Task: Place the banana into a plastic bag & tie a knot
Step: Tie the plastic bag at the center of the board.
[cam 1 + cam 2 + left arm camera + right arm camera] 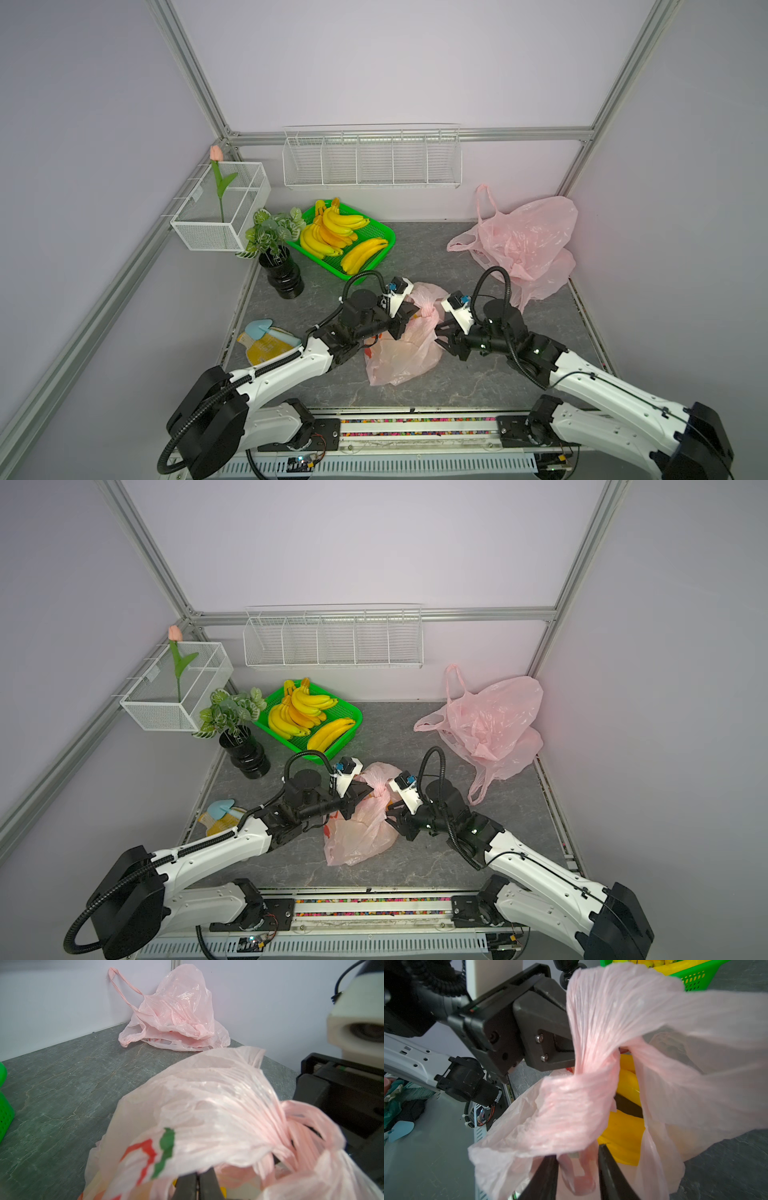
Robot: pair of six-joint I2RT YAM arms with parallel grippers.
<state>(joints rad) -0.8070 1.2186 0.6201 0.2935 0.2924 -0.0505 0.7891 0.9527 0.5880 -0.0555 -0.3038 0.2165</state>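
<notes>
I see banana (627, 1082) in bag (399, 353); knot (427, 309) looks half-tied. My left gripper (197, 1185) pinches it shut, right gripper (577, 1159) part-open around a handle (577, 1176).

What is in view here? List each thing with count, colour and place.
plastic bag: one, pink, table centre
banana: yellow, inside that bag, count unclear
spare bags: pile, pink, far right corner
banana bunches: several, yellow, in the tray
tray: one, green, back, left of centre
plant: one, green, black vase, beside tray
wire basket: one, white, left wall, holds a tulip
wire rack: one, white, back wall
odd items: two, blue and yellow, near left table edge
left gripper: one, black, shut on the plastic bag
right gripper: one, black, open around bag plastic
</notes>
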